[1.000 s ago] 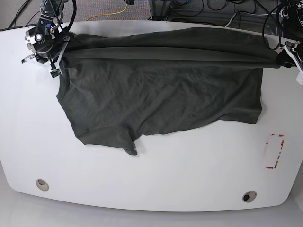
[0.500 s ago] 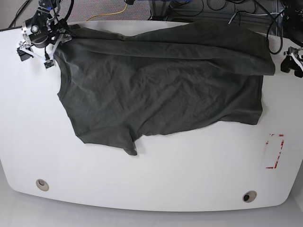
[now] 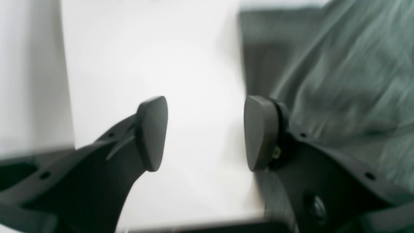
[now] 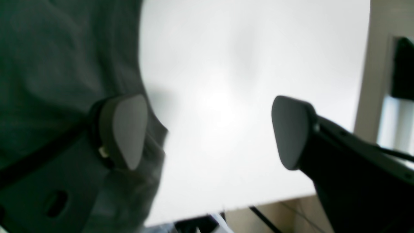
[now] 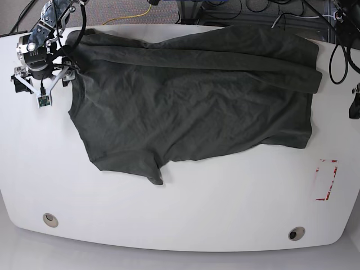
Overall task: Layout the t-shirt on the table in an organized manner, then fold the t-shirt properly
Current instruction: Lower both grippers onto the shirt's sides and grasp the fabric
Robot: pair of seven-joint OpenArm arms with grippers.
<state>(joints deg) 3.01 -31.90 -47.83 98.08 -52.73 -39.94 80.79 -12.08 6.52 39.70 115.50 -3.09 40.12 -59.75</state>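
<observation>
left claw (image 3: 205,134) spread, empty, beside t-shirt (image 5: 191,101) edge | right claw (image 4: 208,131) spread wide, empty | worktop (image 5: 180,214) beneath both

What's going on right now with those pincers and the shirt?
Left pincer open, empty. Right pincer open, empty. Shirt spread on table, wrinkled, unfolded. Nothing in the way.

Plain charcoal t-shirt (image 5: 191,101), glossy white table (image 5: 185,214).
</observation>
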